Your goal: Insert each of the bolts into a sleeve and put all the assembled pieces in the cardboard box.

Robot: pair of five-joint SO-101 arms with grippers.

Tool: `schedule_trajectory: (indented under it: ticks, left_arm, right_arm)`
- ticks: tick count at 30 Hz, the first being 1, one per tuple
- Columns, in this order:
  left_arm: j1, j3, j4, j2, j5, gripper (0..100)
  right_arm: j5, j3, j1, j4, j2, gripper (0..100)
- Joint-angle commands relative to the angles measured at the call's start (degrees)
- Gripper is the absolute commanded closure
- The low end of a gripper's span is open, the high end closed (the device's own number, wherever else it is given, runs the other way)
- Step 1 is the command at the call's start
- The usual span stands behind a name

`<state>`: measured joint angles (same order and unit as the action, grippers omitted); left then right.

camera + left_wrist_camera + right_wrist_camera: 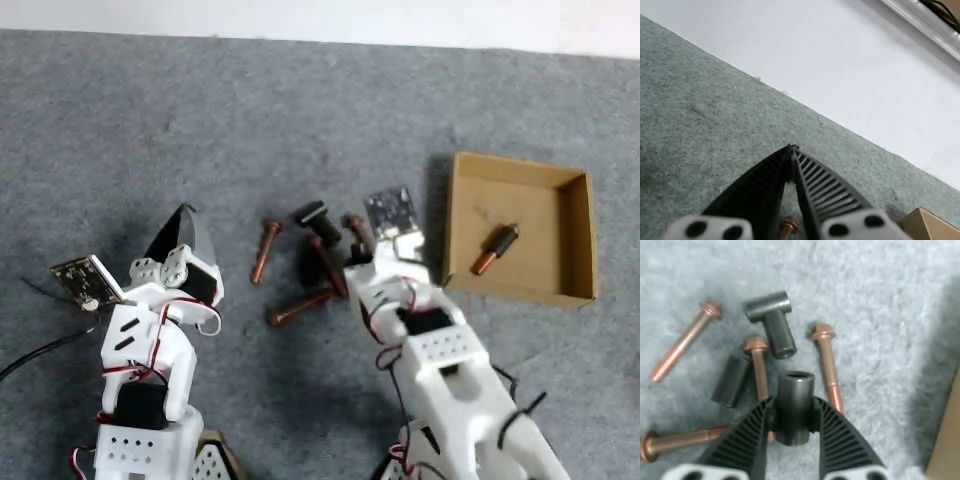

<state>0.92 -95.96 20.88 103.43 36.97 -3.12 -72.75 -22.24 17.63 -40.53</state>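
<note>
- Right gripper [792,404]: clamped on a sleeve [796,385], over loose bolts [758,367] on the tabletop [880,290].
- Left gripper [791,149]: closed, well apart from the parts.
- Cardboard box [515,172]: one assembled piece [497,248] inside.
- Step: sleeve held; next move likely needs a bolt lined up with its bore.

Bolts [827,360] copper; sleeves [780,332] dark grey; cardboard box [585,240] tan; carpet [300,120] mottled grey.

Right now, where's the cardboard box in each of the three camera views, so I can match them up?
High view: cardboard box right of the loose bolts.
Left wrist view: its corner beyond the left gripper.
Right wrist view: its wall beside the held sleeve.
Shared landmark: the grey mat.
</note>
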Motion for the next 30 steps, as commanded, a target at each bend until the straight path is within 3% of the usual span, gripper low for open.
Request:
schedule_trajectory:
  ticks: [1,7,13,24,30]
  left_arm:
    - [-2.33,-1.19,-1.23,0.92,-1.23,99]
    - [-7.78,-0.75,0.7,-0.57,-8.97,99]
    - [-9.36,3.91,0.44,-13.23,-11.43,99]
    - [-16.31,18.59,-25.58,-66.86,-18.64,99]
    - [-15.16,36.53,-24.53,-93.14,-19.08,99]
  right_arm:
    - [-0.62,-1.63,0.75,-2.15,-7.34,99.5]
    - [-0.62,-8.13,0.57,-2.15,-19.82,99.5]
    - [-0.53,-14.64,0.48,-2.15,-31.78,99.5]
    - [-0.53,-17.01,0.57,-1.98,-36.79,99.5]
    - [-0.53,-17.01,0.57,-1.98,-36.79,99.5]
